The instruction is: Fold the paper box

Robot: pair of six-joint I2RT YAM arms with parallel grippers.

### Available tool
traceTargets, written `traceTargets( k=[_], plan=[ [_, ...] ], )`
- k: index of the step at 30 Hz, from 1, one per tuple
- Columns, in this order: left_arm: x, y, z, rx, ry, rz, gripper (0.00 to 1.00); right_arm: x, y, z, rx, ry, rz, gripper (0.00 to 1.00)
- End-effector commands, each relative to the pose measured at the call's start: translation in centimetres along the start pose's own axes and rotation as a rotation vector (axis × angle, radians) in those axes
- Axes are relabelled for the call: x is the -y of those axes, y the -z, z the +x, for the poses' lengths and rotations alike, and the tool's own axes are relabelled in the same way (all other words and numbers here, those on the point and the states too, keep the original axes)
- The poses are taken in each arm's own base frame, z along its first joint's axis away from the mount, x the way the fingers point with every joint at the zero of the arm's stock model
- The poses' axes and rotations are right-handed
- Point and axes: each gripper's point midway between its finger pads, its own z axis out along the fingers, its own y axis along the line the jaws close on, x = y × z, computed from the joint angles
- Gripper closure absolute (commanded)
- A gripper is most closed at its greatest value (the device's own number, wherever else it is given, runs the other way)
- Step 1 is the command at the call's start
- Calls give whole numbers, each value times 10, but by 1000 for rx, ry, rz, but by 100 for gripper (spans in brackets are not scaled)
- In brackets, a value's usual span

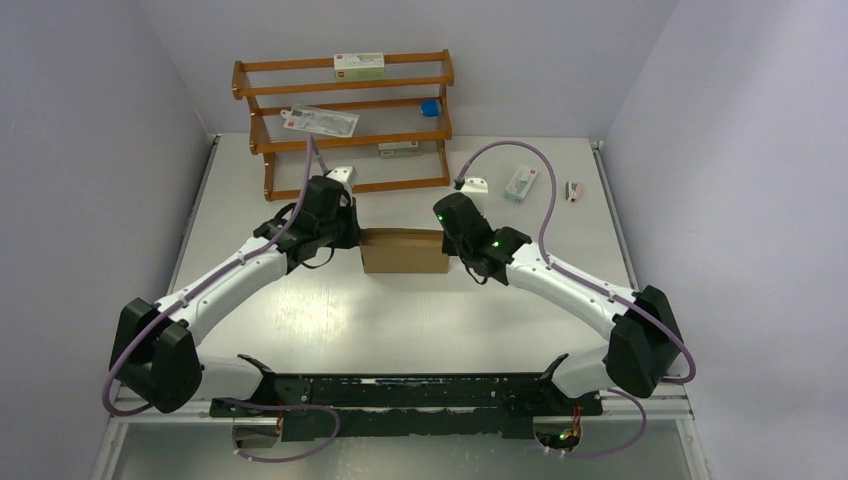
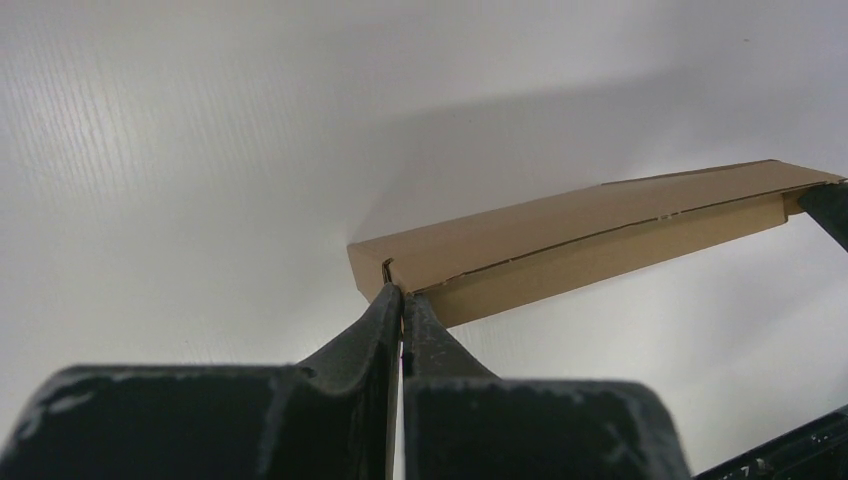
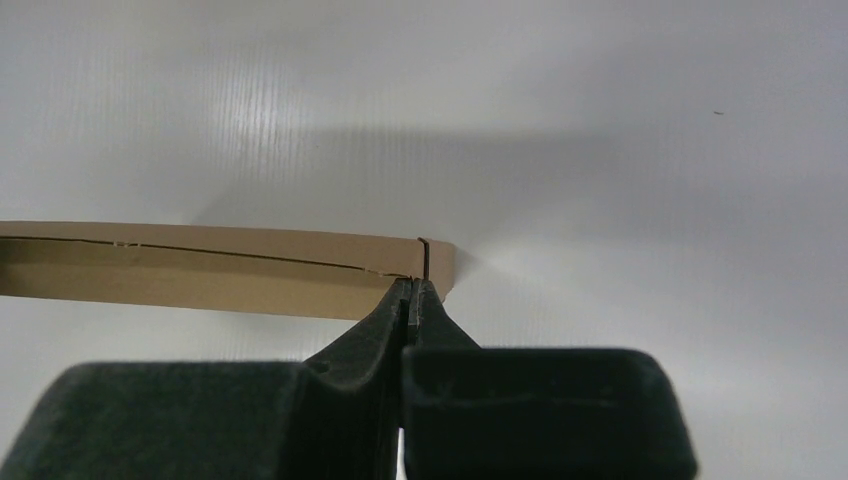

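The paper box (image 1: 404, 250) is a plain brown cardboard mailer, folded shut into a shallow rectangle, upright mid-table. My left gripper (image 1: 357, 240) is shut, its tips pressed together against the box's left end at the lid seam; the left wrist view shows the gripper (image 2: 402, 295) at the corner of the box (image 2: 600, 230). My right gripper (image 1: 450, 245) is shut, its tips against the box's right end; the right wrist view shows the gripper (image 3: 411, 285) at the seam of the box (image 3: 200, 270). No cardboard shows between either pair of fingers.
A wooden rack (image 1: 345, 120) stands at the back, holding small printed cartons and a blue object (image 1: 430, 107). A white-and-green carton (image 1: 520, 183), a small white item (image 1: 472, 184) and a small object (image 1: 574, 190) lie at the back right.
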Motion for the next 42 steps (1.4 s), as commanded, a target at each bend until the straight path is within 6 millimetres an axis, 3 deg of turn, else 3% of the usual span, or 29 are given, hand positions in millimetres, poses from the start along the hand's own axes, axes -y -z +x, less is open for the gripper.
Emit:
traceTargets(
  k=[1,7,11,14,16,22,26,28,36,42],
  plan=[
    [0,-3,21,-19,20,-25,95,2,-3,22,-24,3,5,100],
    [-1,-8,31,0,16,-46,95,1,-6,27,-14,3,-3,100],
    [-13,-11,40,27,-11,-95,95,2,-4,27,-9,5,-8,100],
    [-17,-12,48,25,-18,-97,95,-3,4,19,14,-9,-53,93],
    [-18,-13,51,25,-18,-95,95,-8,12,12,32,-21,-95,88],
    [-18,-16,54,22,-31,-107,95,-14,36,-16,89,-93,-162,57],
    [-16,-16,53,27,-45,-108,95,-4,39,-28,97,-200,-151,34],
    [-16,-15,53,28,-52,-114,95,1,37,-33,102,-256,-166,29],
    [-14,-14,52,43,-64,-106,95,8,20,-49,103,-491,-230,32],
    [-14,-16,56,41,-68,-111,95,12,0,-36,68,-574,-224,37]
  ],
)
